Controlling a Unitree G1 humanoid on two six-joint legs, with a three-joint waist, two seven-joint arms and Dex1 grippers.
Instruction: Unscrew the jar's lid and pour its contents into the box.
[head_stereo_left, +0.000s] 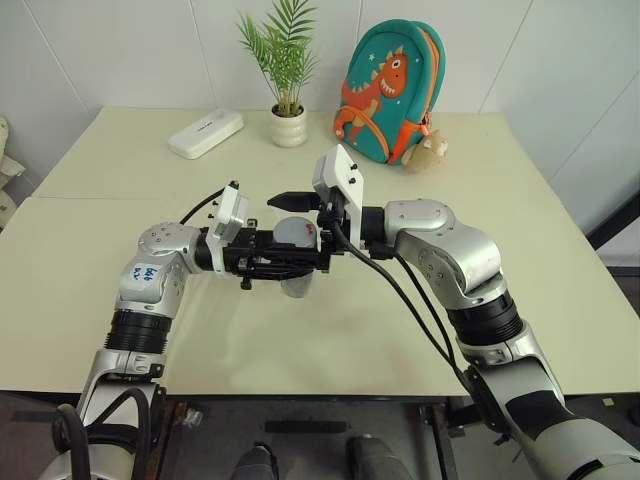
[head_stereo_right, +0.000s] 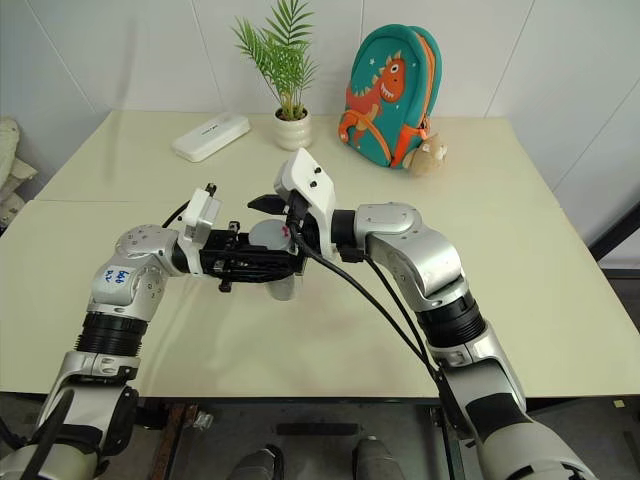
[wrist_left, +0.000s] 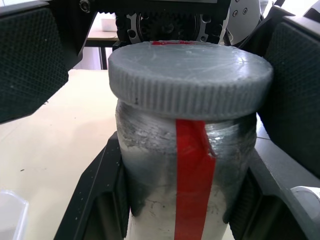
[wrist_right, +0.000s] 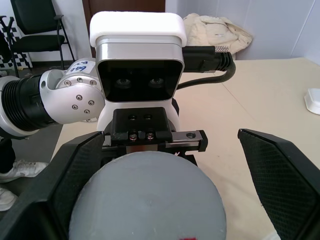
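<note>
Lid (wrist_left: 190, 75) still seated on jar (wrist_left: 187, 170), which left gripper (head_stereo_left: 285, 262) pinches mid-air. Right gripper (wrist_right: 165, 200) fingers spread wide, flanking lid at 3 and 9 o'clock; best to centre, close squarely on the ribbed rim, then twist.

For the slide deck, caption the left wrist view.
Left tool clamps the clear jar with its grey lid on; the right tool's open fingers flank the lid.

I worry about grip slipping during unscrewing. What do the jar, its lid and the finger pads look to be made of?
The jar looks like clear plastic or glass, scuffed and cloudy, with a red strip down its side. The lid looks like matte grey plastic: fine scratches on top, ribbed knurling around its edge. The left hand's fingers carry black pads with a fine dimpled texture, probably rubber.
</note>
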